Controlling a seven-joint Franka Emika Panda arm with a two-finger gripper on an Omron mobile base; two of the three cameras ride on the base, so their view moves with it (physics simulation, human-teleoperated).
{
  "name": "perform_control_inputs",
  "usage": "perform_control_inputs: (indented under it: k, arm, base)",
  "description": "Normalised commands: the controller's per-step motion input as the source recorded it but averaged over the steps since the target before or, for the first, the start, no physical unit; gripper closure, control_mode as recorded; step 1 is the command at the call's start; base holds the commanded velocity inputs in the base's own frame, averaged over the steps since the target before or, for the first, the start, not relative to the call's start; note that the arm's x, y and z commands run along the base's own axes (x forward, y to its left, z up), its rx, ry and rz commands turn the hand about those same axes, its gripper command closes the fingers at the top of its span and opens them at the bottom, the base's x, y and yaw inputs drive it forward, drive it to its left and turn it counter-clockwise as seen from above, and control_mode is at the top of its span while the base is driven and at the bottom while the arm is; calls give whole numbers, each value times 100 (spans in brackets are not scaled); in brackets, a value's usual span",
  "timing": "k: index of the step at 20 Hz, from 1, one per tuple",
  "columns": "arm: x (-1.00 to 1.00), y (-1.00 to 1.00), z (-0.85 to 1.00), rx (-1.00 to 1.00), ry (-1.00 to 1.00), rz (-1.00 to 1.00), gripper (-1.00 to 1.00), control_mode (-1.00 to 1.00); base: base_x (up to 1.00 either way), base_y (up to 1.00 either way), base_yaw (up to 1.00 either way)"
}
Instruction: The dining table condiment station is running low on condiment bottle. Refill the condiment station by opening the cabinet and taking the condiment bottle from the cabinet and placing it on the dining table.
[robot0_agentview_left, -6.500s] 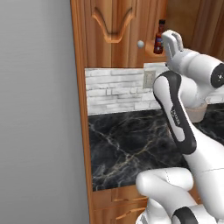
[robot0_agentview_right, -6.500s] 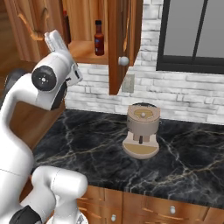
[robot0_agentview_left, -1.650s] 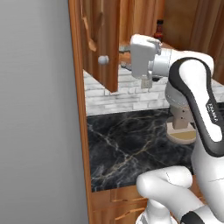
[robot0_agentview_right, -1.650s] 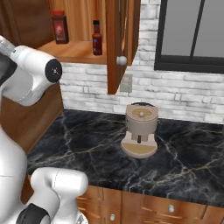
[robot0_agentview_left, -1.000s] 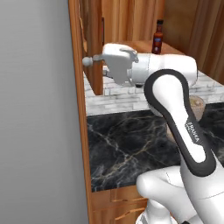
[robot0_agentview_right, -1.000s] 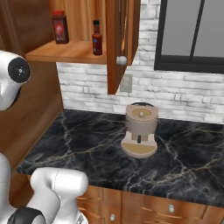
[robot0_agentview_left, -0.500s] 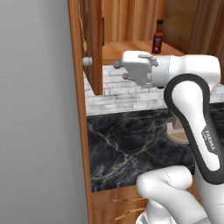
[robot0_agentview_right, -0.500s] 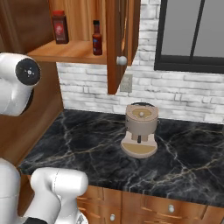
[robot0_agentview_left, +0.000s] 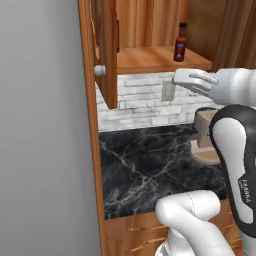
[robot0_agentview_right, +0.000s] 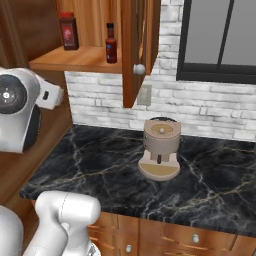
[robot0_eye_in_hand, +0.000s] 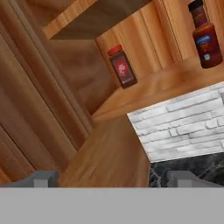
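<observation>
Hand view shows the reddish-brown wooden cabinet (robot0_eye_in_hand: 144, 94) open, the slim dark-red condiment bottle (robot0_eye_in_hand: 205, 37) shelved. The two-finger gripper (robot0_agentview_left: 192, 80) hangs empty, jaws spread; reaching up to the bottle likely comes next.

cabinet (robot0_agentview_left: 107, 55) open, condiment bottle (robot0_agentview_left: 180, 43) on shelf

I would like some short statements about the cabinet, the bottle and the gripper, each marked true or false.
1. The cabinet doors stand open. True.
2. The condiment bottle lies on the black marble counter. False: it stands upright on the cabinet shelf.
3. The gripper holds the bottle. False: it is open and empty, below the shelf.
4. A red-capped jar shares the shelf with the bottle. True.
5. A beige coffee machine stands on the counter. True.
</observation>
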Motion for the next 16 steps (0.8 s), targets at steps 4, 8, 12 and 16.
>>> perform_control_inputs:
  k: [4,8,12,16]
  arm:
    - [-1,-100,0,-33,0,-46,-100,-100]
    - [2,-88,2,-27,-1,-44,-100,-100]
    - [28,-23,9,-18,-10,-28,-100,-100]
    - [54,0,2,-18,-10,-13,-100,-100]
  base:
    - [0,0,0]
    - [0,0,0]
    - [0,0,0]
    - [0,0,0]
